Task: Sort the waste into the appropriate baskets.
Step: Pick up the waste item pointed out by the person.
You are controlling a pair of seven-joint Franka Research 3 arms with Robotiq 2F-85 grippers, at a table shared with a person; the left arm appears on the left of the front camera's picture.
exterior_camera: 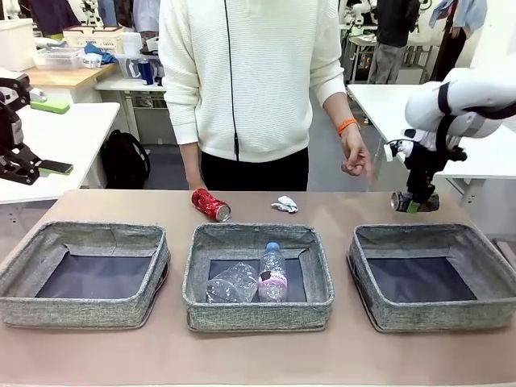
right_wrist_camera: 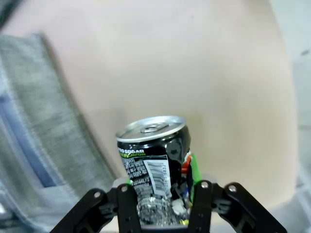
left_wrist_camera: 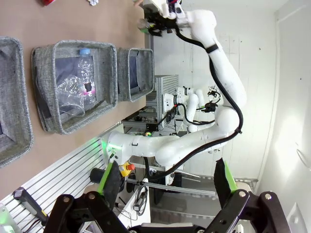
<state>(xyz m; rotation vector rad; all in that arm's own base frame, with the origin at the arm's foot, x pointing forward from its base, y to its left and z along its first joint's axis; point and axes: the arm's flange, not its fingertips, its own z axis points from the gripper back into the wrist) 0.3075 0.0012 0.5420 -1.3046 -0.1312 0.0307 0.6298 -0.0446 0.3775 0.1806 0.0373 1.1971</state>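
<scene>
Currently, the left gripper (left_wrist_camera: 166, 177) is presented in its wrist view with the fingers (left_wrist_camera: 106, 178) spread wide apart. On the table (exterior_camera: 258, 359), the left basket (exterior_camera: 81, 313) is positioned at the left end of a row. Next to it is the middle basket (exterior_camera: 258, 316), in which the clear label-less bottle (exterior_camera: 232, 284) and the clear bottle with pink label and blue cap (exterior_camera: 272, 278) are laid side by side. Behind that basket, the red can (exterior_camera: 211, 205) is laid on its side, with the small white paper wad (exterior_camera: 285, 205) near it on the right. Behind the right basket (exterior_camera: 435, 316), the dark can (exterior_camera: 401, 201) is pinched between the green pads (right_wrist_camera: 194, 167) of the right gripper (exterior_camera: 419, 203), low at the table's far edge. The can is lifted clear of the table.
</scene>
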